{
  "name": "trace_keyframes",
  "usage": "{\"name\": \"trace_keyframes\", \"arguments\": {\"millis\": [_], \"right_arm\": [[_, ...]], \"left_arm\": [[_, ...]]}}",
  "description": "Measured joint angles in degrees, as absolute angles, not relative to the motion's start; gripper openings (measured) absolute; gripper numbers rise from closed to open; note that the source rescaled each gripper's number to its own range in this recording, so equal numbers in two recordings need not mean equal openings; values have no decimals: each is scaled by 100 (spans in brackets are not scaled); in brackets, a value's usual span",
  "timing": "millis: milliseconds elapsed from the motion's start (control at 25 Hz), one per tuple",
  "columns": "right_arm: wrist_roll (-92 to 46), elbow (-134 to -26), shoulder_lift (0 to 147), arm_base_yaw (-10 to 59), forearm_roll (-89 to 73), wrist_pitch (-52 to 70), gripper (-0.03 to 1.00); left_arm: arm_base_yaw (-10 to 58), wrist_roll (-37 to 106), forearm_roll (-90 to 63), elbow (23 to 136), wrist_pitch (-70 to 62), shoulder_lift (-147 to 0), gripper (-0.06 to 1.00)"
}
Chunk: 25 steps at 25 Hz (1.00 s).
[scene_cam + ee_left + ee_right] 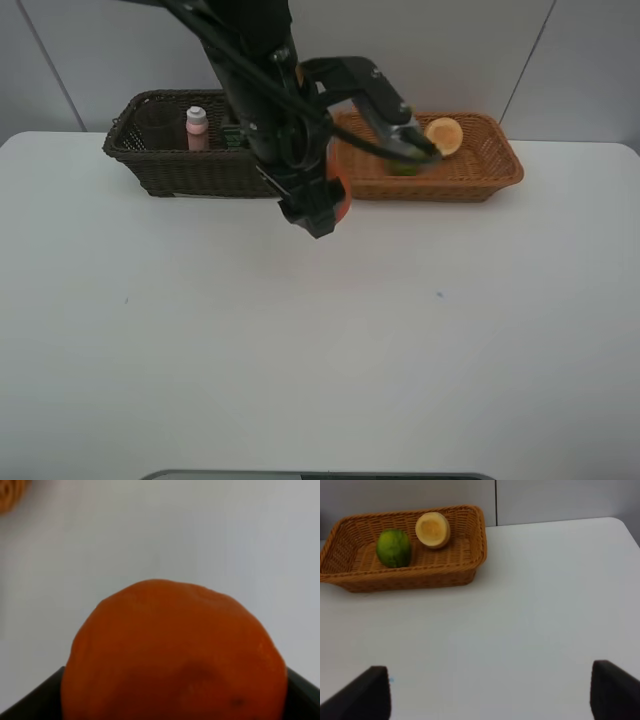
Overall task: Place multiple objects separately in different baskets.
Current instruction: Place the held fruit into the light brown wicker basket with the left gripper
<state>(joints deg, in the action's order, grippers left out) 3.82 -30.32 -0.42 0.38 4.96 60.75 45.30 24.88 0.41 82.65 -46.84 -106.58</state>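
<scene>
My left gripper (318,212) is shut on the orange round fruit (341,198), holding it above the table just in front of the two baskets; the fruit fills the left wrist view (175,650). The dark brown basket (150,165) holds the pink white-capped bottle (197,128); my arm hides its right part. The light orange-tan basket (480,180) holds the green lime (403,167) and the yellowish fruit (443,136). In the right wrist view the basket (470,540), lime (394,547) and fruit (433,529) lie far ahead of my open, empty right gripper (495,695). The pump bottle and cup are not clearly visible.
The white table (320,350) spreads wide in front of the baskets, with its right edge in the right wrist view (625,527). A grey wall stands close behind the baskets. The left arm (260,90) reaches over the dark basket's right end.
</scene>
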Motion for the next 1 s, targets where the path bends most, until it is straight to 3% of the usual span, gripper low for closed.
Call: {"name": "trace_keyframes", "arguments": {"millis": [520,1000], "right_arm": [[382,-3032,-42,38,496,6075,69],[382,-3032,-42,38,496,6075,69]], "left_arm": [[4530,780,272,9906,-3542,-11838,90],[4180,426,768,9974,-1062,-12579,90]]}}
